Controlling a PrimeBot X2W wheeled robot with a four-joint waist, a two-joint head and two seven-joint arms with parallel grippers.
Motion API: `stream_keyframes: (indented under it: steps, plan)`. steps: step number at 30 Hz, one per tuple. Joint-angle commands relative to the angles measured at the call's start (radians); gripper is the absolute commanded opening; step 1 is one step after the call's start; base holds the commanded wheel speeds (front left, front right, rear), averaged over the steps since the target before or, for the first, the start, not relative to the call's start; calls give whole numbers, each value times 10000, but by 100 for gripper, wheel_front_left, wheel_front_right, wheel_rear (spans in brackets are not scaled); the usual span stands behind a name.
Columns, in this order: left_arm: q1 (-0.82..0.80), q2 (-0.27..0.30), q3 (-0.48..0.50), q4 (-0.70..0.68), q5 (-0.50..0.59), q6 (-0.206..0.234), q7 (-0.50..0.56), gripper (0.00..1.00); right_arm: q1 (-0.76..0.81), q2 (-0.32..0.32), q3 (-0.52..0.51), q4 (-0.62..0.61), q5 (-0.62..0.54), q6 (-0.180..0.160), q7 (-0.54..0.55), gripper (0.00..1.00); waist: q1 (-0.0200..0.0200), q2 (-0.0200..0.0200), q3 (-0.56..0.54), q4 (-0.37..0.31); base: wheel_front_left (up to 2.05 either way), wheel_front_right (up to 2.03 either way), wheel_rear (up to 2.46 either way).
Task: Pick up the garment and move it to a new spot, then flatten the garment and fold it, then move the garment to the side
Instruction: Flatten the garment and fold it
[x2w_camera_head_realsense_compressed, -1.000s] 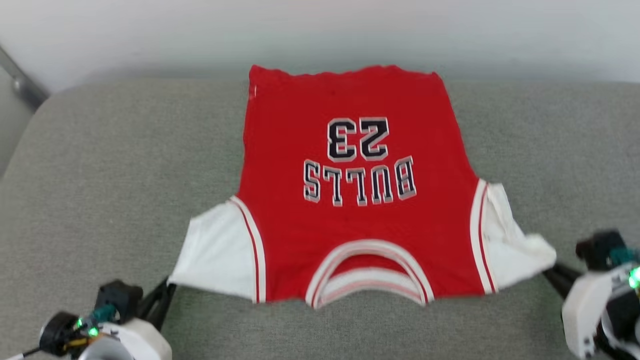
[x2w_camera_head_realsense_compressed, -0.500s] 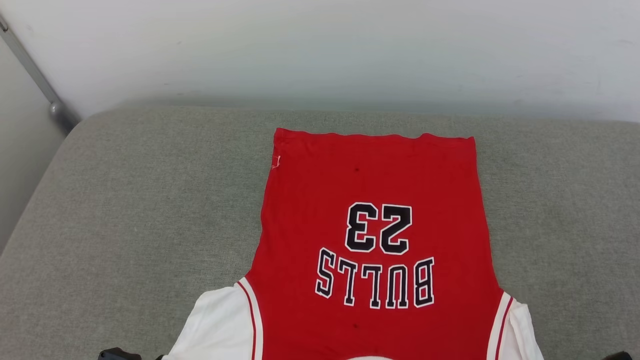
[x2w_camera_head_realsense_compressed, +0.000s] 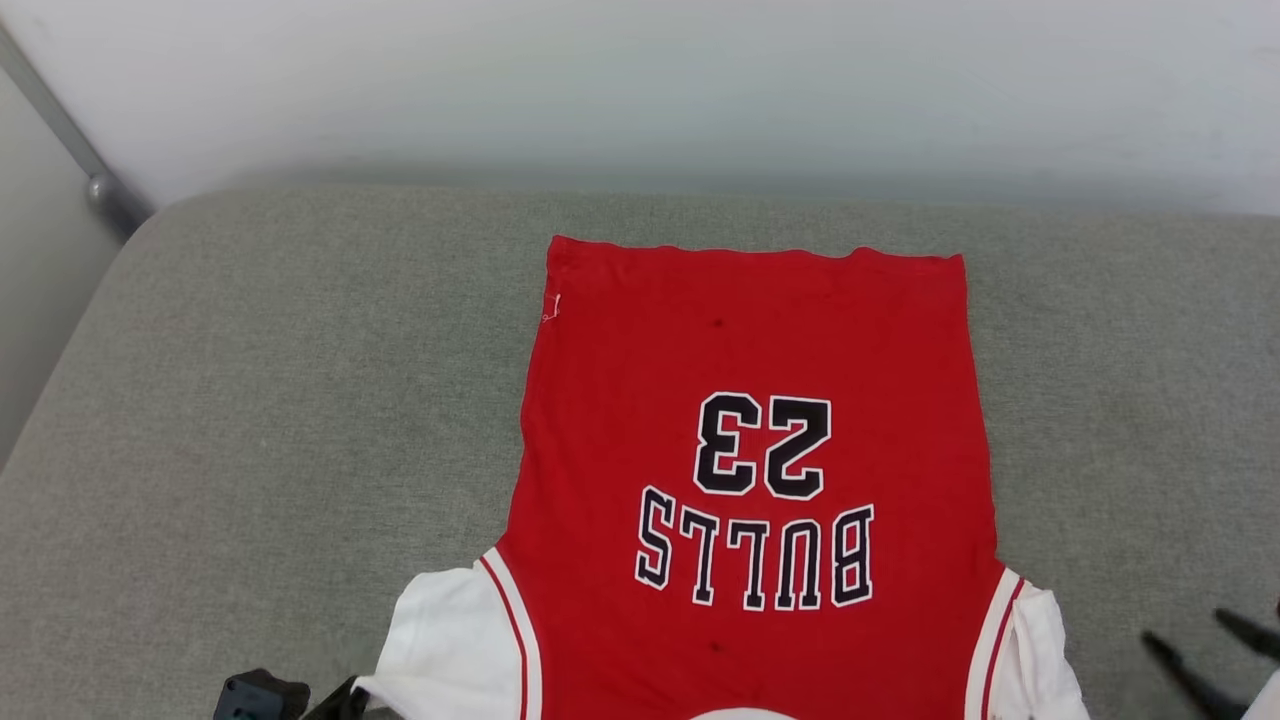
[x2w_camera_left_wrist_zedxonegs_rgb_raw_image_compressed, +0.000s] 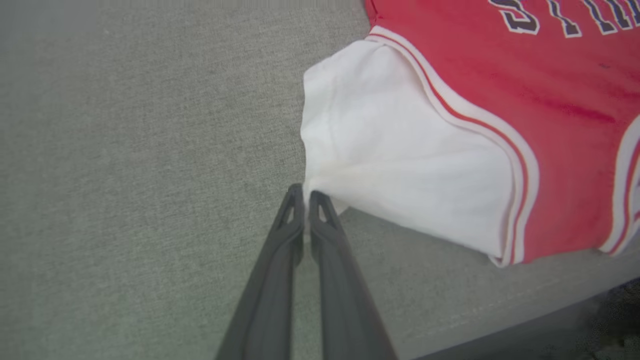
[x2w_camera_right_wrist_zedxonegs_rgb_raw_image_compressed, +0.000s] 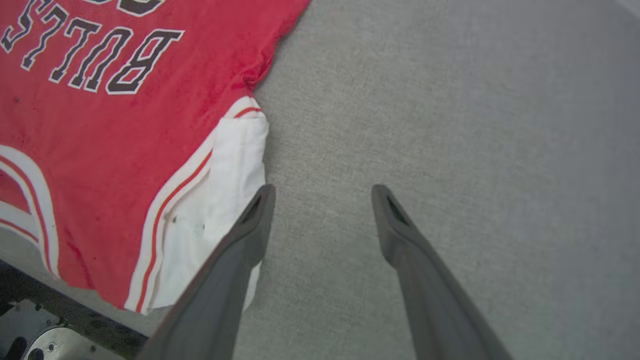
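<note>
A: A grey fabric cushion (x2w_camera_head_realsense_compressed: 250, 400) under a pale wall (x2w_camera_head_realsense_compressed: 640, 80). What are the claws doing on it?

B: The left gripper (x2w_camera_left_wrist_zedxonegs_rgb_raw_image_compressed: 306, 192) has its two dark fingers (x2w_camera_left_wrist_zedxonegs_rgb_raw_image_compressed: 272, 270) pressed together on the outer corner of the white sleeve (x2w_camera_left_wrist_zedxonegs_rgb_raw_image_compressed: 400, 160) on the robot's left. A sliver of white shows between the tips. The right gripper (x2w_camera_right_wrist_zedxonegs_rgb_raw_image_compressed: 322, 192) stands spread with nothing between its fingers. One finger sits just over the edge of the other sleeve (x2w_camera_right_wrist_zedxonegs_rgb_raw_image_compressed: 235, 150), and the second is above bare cushion.

A: And outward from there?

B: The garment (x2w_camera_head_realsense_compressed: 750, 350) lies front up, mostly flat, on the middle of the cushion. Its collar (x2w_camera_right_wrist_zedxonegs_rgb_raw_image_compressed: 35, 200) points toward the robot and its hem (x2w_camera_head_realsense_compressed: 750, 250) toward the wall. The lettering (x2w_camera_head_realsense_compressed: 755, 555) reads upside down in the head view.

A: How will it handle?

B: Light, soft and limp, by the look of it. It will probably sag from any pinch and drag on the rough cushion rather than slide, so a one-sided pull likely skews it. Nothing about it looks fragile. The best holds seem to be the sleeve corners or the shoulder seams, one per gripper, where the doubled trim gives the fingers something to bite.

A: Count?

B: One garment, two white sleeves, one printed word, one number (x2w_camera_head_realsense_compressed: 765, 445). Two grippers, two fingers each.
</note>
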Motion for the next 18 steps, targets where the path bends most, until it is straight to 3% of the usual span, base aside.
stream_keyframes:
  steps: [1,5,9,15,18]
  plan:
    - [-224,-7,87,-168,94,127,-24,0,-530,-235,-338,-236,-6,-11,70,100,1,0,173,68,0,0,0]
    - [-504,-63,135,-554,316,274,-36,0,-1847,-1038,-870,-700,34,-11,366,100,1,0,661,281,0,0,0]
    - [-894,-227,211,-786,546,352,-127,0,-3641,-2158,-763,-896,563,-11,1341,100,1,0,1347,625,0,0,0]
    - [-1457,-637,262,-919,954,365,-323,0,-6677,-3811,400,-556,2052,-11,4430,100,1,0,2547,1287,0,0,0]
    - [-1713,-854,337,-926,1101,338,-417,0,-8273,-4244,918,-224,2726,-9,6399,100,1,0,3099,1640,0,0,0]
